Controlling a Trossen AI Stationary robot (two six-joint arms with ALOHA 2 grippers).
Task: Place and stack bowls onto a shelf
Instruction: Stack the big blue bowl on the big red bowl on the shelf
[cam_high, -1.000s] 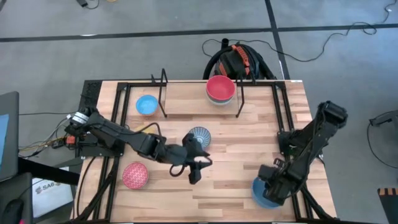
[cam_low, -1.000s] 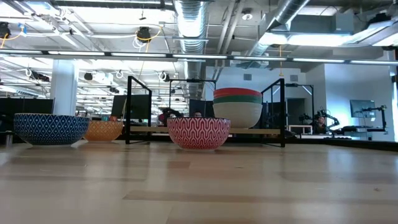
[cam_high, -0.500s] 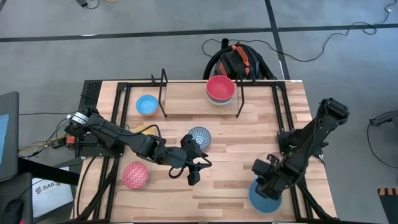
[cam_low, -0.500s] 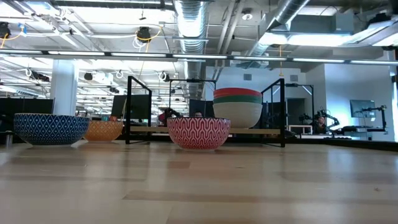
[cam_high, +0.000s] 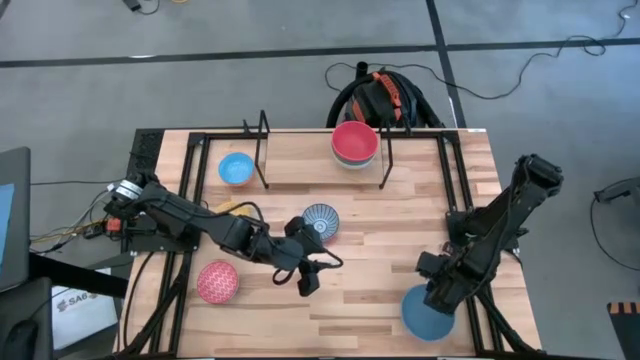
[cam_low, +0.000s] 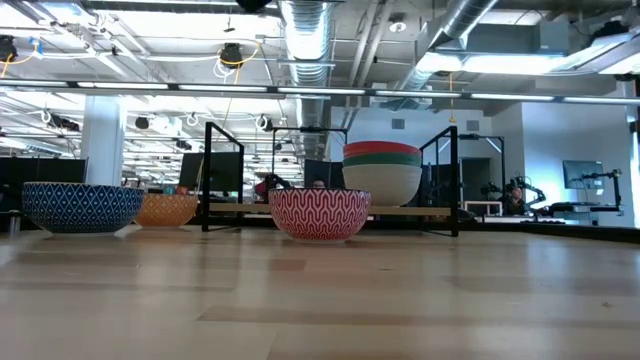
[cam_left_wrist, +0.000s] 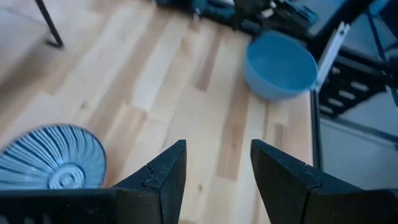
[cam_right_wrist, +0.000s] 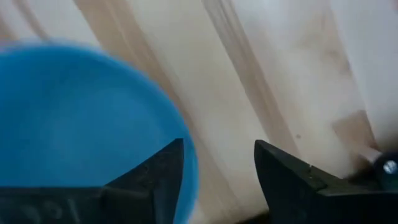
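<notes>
The shelf (cam_high: 322, 158), a low black rod rack, stands at the table's far edge. On it sits a stack of bowls with a red one on top (cam_high: 354, 143). A light blue bowl (cam_high: 236, 168), a blue-white patterned bowl (cam_high: 320, 220), a pink bowl (cam_high: 217, 281) and a yellow bowl (cam_high: 232, 208) half hidden under my left arm rest on the table. The larger blue bowl (cam_high: 425, 314) sits near the front right. My right gripper (cam_right_wrist: 217, 168) hangs open just above the larger blue bowl's rim (cam_right_wrist: 186, 168), pointing down. My left gripper (cam_left_wrist: 214, 180) hovers open beside the patterned bowl (cam_left_wrist: 53, 158).
Black arm-mount rails (cam_high: 468, 200) run along the table's left and right sides. A dark bag with cables (cam_high: 380, 95) lies on the floor beyond the far edge. Bare wood lies between the two grippers (cam_high: 370, 250). The low view shows the bowls and the shelf (cam_low: 330, 208), and just a dark gripper tip at the top edge.
My right gripper has risen off the larger blue bowl and drawn a little toward the far edge, so more of the bowl shows. The bowl stays on the table at the front right.
</notes>
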